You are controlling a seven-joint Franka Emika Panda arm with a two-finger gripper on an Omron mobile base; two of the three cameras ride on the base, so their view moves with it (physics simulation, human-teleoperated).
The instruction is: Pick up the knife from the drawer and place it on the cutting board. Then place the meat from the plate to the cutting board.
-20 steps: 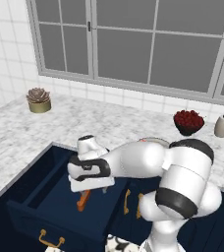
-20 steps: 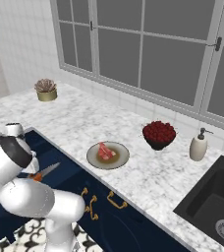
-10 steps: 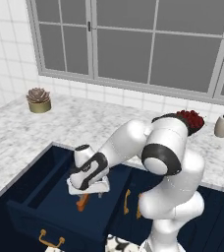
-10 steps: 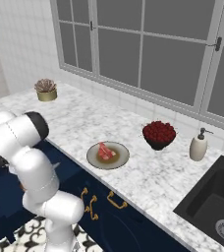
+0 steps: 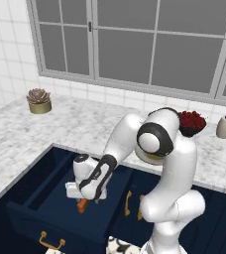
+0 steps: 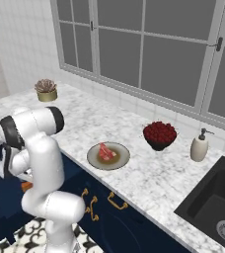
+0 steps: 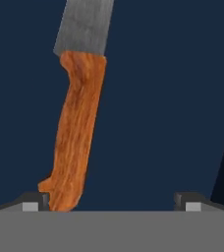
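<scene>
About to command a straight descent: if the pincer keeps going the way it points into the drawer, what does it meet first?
Probably the knife: its orange-brown handle lies just inside the left fingertip of the open pincer, off-centre. Between the tips, mostly the drawer floor shows. Depth is unclear.

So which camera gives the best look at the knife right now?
The hand view: the knife lies on the drawer floor, orange-brown handle and grey blade base plain. The left base view shows a bit of handle under the open gripper; the right base view, an orange sliver.
</scene>
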